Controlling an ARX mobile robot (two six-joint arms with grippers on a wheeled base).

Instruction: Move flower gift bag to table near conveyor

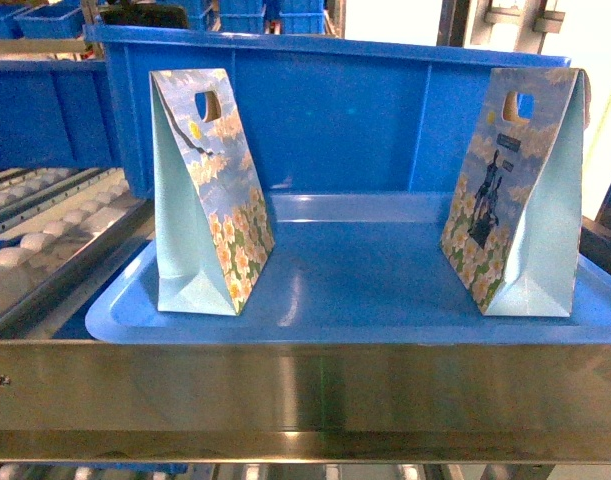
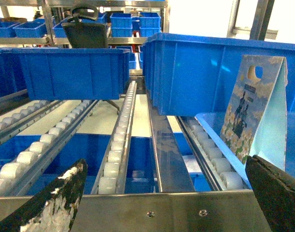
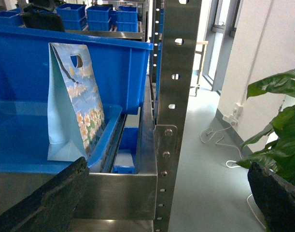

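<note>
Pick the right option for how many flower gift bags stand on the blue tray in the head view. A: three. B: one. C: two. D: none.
C: one flower gift bag stands upright at the left of the blue tray and a second gift bag stands at its right, both in front of the large blue bin.

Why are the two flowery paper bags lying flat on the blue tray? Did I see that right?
Not quite. There are two flowery bags on the blue tray, but they are not lying flat. The left bag and the right bag both stand upright on their bases, handle holes at the top. The head view shows this best.
</note>
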